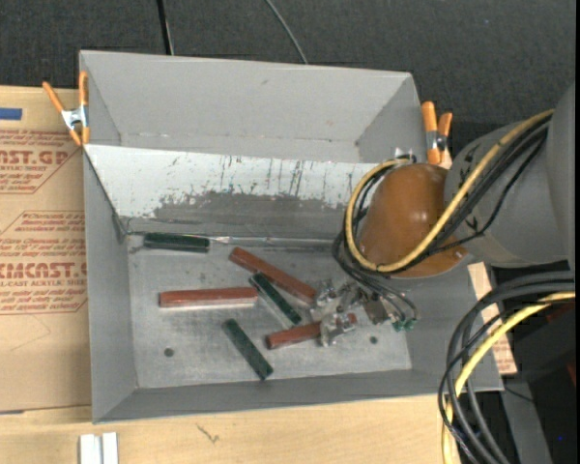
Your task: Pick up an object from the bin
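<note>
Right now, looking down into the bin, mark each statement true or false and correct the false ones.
1. The gripper hangs over the right part of the floor of the bin. True.
2. The thing nearest the gripper is a blue ball. False: it is a short reddish-brown stick.
3. A dark green stick lies by the back wall at the left. True.
4. Every stick in the bin is green. False: some are reddish-brown, such as the long reddish-brown stick at mid-left.
</note>
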Motion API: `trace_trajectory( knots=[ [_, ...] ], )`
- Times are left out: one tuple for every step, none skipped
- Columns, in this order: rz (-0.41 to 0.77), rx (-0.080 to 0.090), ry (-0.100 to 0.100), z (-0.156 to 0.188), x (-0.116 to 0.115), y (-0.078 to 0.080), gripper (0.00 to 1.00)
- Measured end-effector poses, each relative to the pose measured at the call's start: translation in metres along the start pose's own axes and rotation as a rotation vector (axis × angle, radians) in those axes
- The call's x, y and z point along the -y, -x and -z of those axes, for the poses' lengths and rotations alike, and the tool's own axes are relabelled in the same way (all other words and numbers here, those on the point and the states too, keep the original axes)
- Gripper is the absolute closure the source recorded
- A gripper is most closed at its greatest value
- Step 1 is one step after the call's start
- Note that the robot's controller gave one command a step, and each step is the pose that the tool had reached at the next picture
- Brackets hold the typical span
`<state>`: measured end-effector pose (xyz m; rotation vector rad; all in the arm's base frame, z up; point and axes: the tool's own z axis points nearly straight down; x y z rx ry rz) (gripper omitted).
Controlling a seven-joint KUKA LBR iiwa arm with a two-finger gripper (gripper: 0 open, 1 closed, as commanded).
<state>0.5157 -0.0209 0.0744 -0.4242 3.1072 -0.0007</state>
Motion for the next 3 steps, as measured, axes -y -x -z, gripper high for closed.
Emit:
trace_trajectory(
  knots=[
    [-0.003,-0.006,0.002,0.111,-0.011,-0.016,1.0],
    [-0.003,-0.006,0.002,0.111,-0.011,-0.016,1.0],
    [-0.022,-0.01,0.003,0.165,-0.007,-0.024,1.0]
  ],
)
